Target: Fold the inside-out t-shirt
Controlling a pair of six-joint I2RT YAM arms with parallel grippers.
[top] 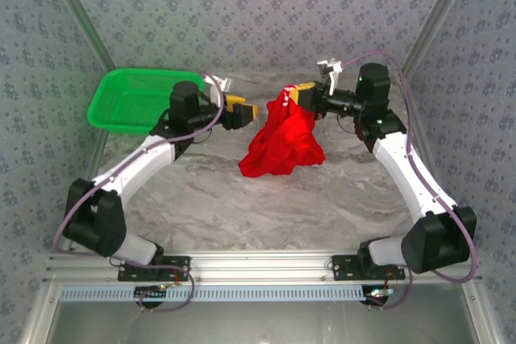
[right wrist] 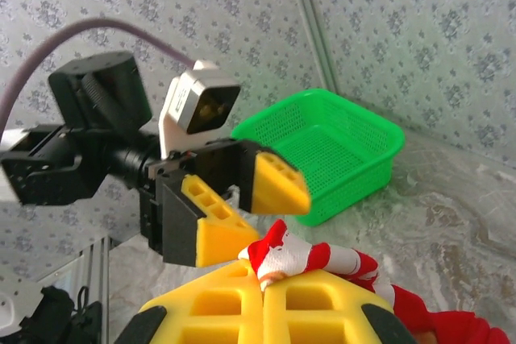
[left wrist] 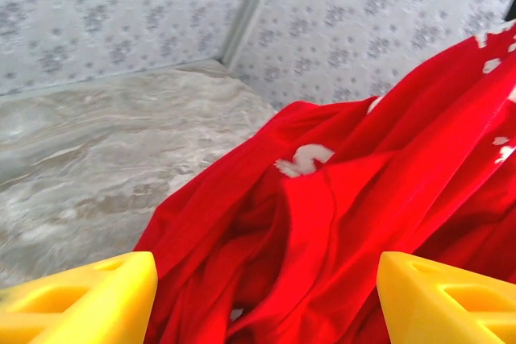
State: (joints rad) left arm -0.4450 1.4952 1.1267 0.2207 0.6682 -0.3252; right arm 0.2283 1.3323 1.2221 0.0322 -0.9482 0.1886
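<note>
Right gripper [top: 302,96], just above the frame centre, pinches the top of the inside-out t-shirt [top: 282,142] tightly; left gripper [top: 247,112], just left of it, stands wide open and holds nothing.

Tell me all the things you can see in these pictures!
t-shirt: one, bright red, mid-table, top pinched up, the rest hanging in a bunch
basket: one, green, far left of the table
table: one, grey marbled, under everything
left arm: one, white and black, left side
right arm: one, white and black, right side
left pincer: one, yellow fingers, open, just left of the t-shirt
right pincer: one, yellow fingers, shut on the top of the t-shirt
</note>
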